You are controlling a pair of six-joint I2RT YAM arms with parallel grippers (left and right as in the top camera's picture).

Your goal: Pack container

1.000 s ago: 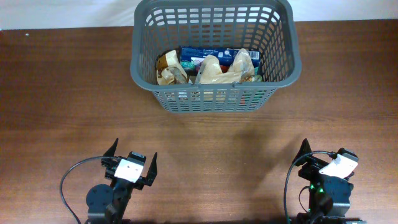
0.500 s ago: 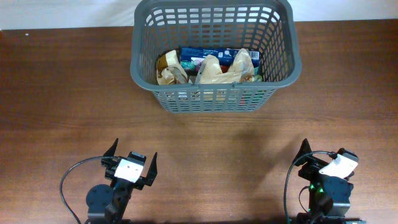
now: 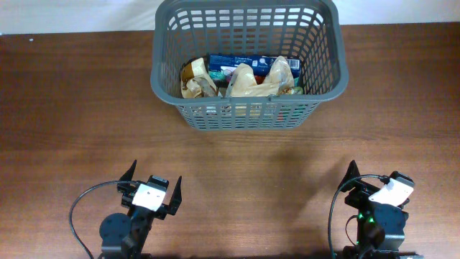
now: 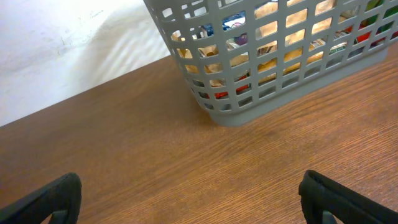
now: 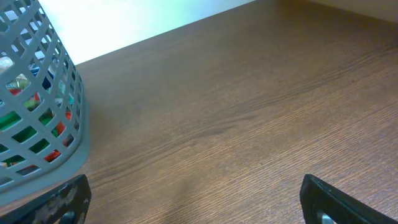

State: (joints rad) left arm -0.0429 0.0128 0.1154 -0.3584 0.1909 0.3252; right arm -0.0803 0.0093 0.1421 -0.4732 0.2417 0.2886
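The container, a large dark grey slotted basket (image 3: 323,79), stands at the back middle of the brown table. It holds several packed goods: tan crinkled bags (image 3: 253,80), a blue box (image 3: 237,62) and red and green items low down. It also shows in the left wrist view (image 4: 217,109) and at the left of the right wrist view (image 5: 56,143). My left gripper (image 3: 153,184) is open and empty near the front left edge, far from the basket. My right gripper (image 3: 370,181) is open and empty at the front right.
A white wall or surface runs behind the table's far edge (image 4: 68,43). Bare wood lies between the basket and both grippers.
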